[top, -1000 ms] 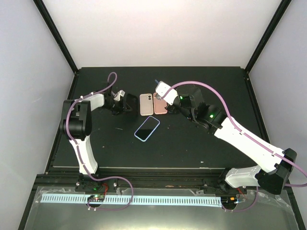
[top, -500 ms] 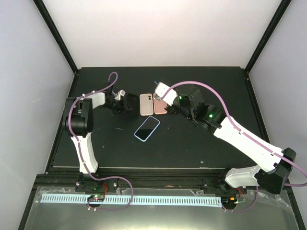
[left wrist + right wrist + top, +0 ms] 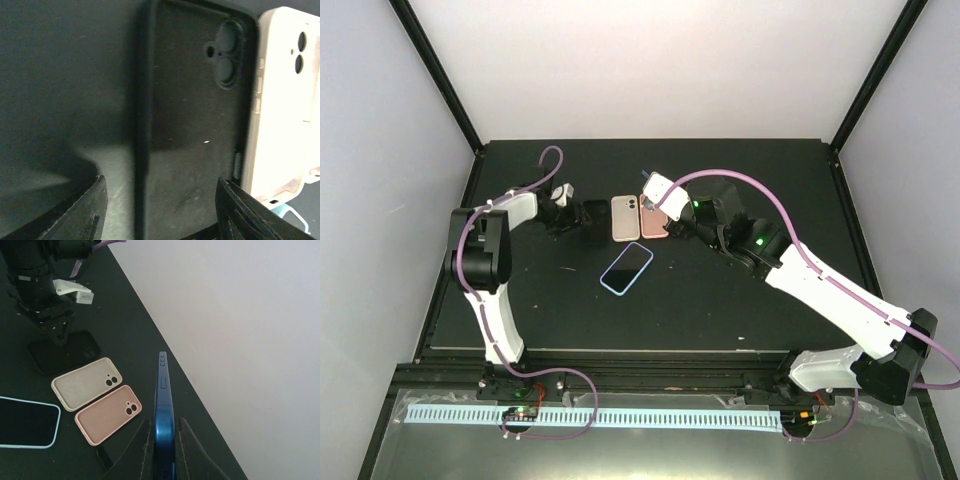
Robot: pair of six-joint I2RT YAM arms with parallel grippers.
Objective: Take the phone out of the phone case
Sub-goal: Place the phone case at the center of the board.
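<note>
Pinching a blue phone edge-on (barely seen overhead) is the right gripper; the left gripper gapes over a black case.

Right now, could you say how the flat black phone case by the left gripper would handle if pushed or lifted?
The black phone case looks thin and hollow: probably light and bendy. Flat on the table, it would likely slide, not tip.

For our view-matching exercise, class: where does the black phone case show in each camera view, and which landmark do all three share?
Top external: black phone case centre left, leftmost in the row of cases.
Left wrist: the case fills the middle, camera cutout at upper right.
Right wrist: the case lies left of centre, uppermost of the three cases.
Shared landmark: the cream case lying right beside it.
</note>
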